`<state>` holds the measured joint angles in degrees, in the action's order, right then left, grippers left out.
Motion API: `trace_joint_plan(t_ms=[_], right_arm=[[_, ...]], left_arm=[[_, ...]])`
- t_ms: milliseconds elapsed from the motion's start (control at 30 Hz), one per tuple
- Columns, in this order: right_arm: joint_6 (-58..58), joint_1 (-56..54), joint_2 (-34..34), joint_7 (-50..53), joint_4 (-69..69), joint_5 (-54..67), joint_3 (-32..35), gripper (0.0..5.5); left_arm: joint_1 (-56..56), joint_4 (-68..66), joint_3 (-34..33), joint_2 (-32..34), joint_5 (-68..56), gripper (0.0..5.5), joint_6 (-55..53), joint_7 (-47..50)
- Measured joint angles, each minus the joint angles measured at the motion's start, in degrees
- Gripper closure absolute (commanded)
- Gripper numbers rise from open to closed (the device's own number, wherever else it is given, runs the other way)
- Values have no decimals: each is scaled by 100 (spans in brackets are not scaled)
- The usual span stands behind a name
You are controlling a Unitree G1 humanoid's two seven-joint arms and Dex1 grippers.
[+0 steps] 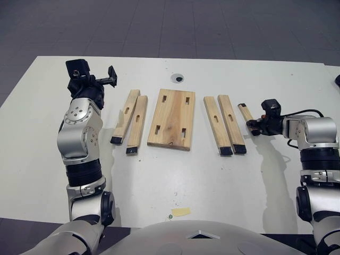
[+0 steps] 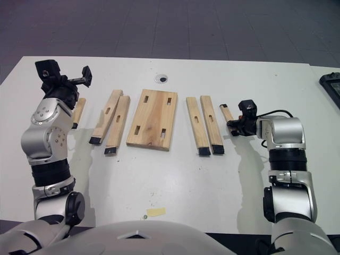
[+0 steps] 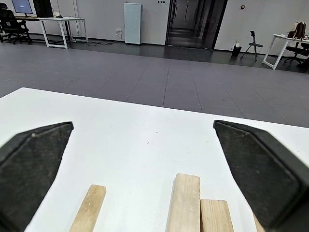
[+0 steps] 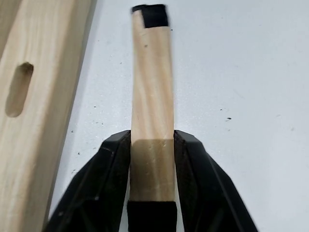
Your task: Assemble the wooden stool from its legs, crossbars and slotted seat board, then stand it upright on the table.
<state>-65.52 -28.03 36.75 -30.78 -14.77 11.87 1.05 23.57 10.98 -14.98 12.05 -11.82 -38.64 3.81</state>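
**Right gripper pinching a short crossbar; stool parts flat on a white table**

Right wrist view: the right gripper has its two black fingers closed narrowly on a short wooden crossbar, one finger pressed on each long side. They hold it close to one end. The rest of the bar runs out past the fingertips to a black-capped tip. The bar sits low over the white table; I cannot tell whether it touches. Just beside it lies a wider leg with an oval slot.

Left wrist view: the left gripper is spread wide and holds nothing. Beyond its fingers, the ends of a second crossbar and two legs lie flat on the table, apart from the fingers.

Head views: a small yellow slip lies by the near edge. The slotted seat board lies flat at the middle of the table, toward the far edge, with four slots showing. Two legs lie side by side towards the left edge from the board, and two more lie towards the right edge. Their black-capped ends point to the near edge. The held crossbar lies just beyond the right-hand pair. The left gripper is raised above the table near the left-hand legs. A round hole sits in the table beyond the board.
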Motion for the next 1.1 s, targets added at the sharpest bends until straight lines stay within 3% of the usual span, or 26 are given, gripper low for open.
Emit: trace_joint_plan(t_ms=[100, 267, 367, 467, 600, 767, 1100], right_arm=[[131, 6, 31, -37, 26, -48, -125, 421], [1008, 241, -209, 75, -12, 157, 537, 421], [2321, 244, -241, 102, 420, 382, 1292, 421], [3182, 202, -414, -52, 1125, 640, 1485, 421], [3969, 134, -999, -128, 1939, 843, 1128, 421], [4589, 292, -1626, -425, 2534, 797, 65, 421], [5021, 693, -1863, -509, 2564, 513, -620, 421]], left_arm=[[1, -3, -1, 2, 39, 10, 0, 3], [40, -59, -54, 4, -2, 10, -60, -15], [125, 38, -567, -70, -779, 10, -594, -183], [241, 588, -769, -72, -1952, 10, -1522, -768], [628, 1024, -816, -289, -3586, 10, -2443, -1151], [1230, 1100, -806, -751, -5343, 10, -2834, -919], [1349, 600, -154, -1075, -6372, 10, -2724, -174]])
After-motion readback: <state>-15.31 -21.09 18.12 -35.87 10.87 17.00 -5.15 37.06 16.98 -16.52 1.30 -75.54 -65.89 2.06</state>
